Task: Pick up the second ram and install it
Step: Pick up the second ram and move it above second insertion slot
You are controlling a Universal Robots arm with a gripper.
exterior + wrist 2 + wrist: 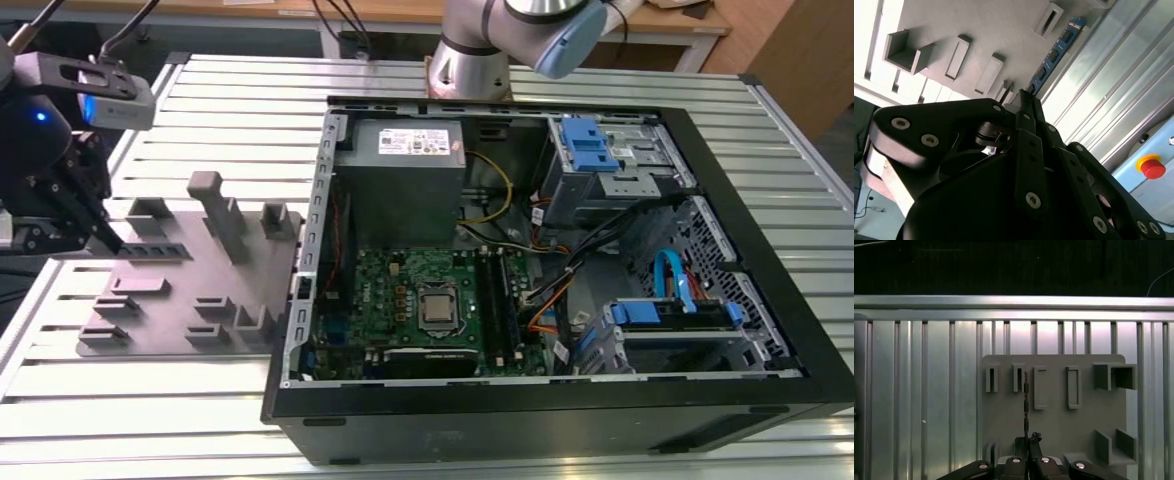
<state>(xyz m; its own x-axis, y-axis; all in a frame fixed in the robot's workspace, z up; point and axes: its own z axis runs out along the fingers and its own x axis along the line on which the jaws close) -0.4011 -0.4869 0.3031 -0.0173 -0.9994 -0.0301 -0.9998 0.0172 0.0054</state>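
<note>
Tool [1023, 97] clenched on the second ram [1055, 52] by one end; we reckon it could pivot w/ any bump.

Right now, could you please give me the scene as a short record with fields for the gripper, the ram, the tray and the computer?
gripper: shut on one end of the second ram, over the fixture tray
second ram: long dark stick, on edge, reaching out from the fingertips; it is clear of the tray
fixture tray: grey, on the slatted metal table, to the exterior view's left of the computer case
computer case: lying open, motherboard facing up
CPU: on the motherboard
</note>
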